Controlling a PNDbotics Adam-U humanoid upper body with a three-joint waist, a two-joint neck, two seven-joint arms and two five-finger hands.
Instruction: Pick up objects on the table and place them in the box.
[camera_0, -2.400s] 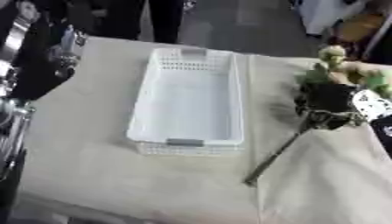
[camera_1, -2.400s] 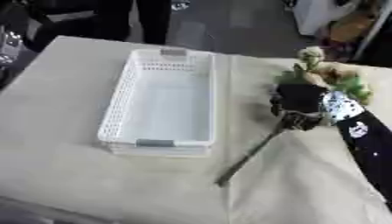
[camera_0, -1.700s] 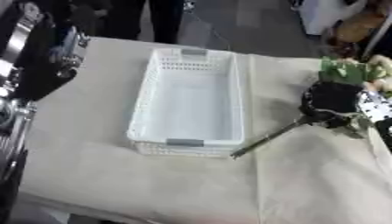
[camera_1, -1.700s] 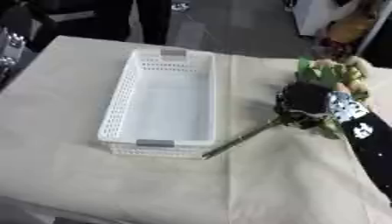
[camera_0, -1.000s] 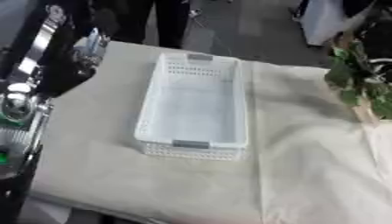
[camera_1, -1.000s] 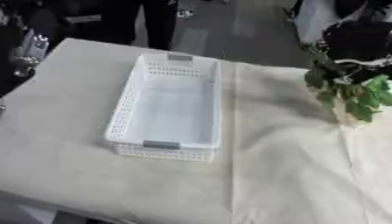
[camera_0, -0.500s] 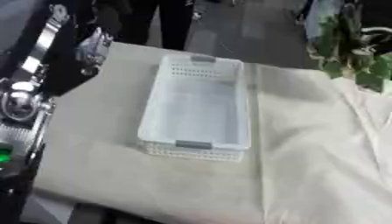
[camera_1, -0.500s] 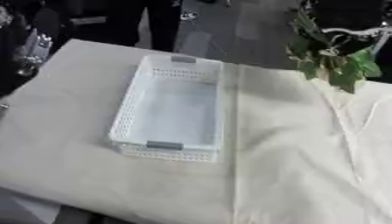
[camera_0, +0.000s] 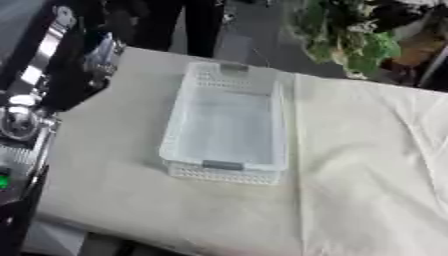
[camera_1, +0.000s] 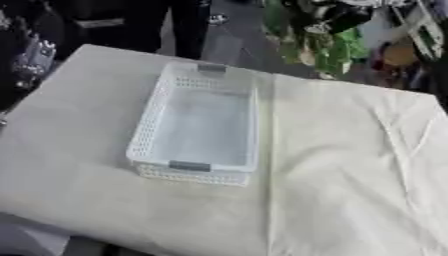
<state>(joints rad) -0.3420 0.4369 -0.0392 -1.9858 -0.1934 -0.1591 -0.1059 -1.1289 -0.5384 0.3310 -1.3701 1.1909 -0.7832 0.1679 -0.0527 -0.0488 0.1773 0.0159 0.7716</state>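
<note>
The cloth-covered surface (camera_1: 350, 165) is bare beside the box (camera_1: 199, 125). I've lifted the leafy sprig (camera_1: 337, 47) beyond its far right corner; my right hand (camera_1: 346, 17) carries it, fingers unclear. Lowering remains.

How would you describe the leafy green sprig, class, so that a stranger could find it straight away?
Start at the white basket on the cloth-covered table. Look past its far right corner, above the table's back edge: the green sprig hangs there from the right hand. It is the only green, leafy thing, and it is off the table.
</note>
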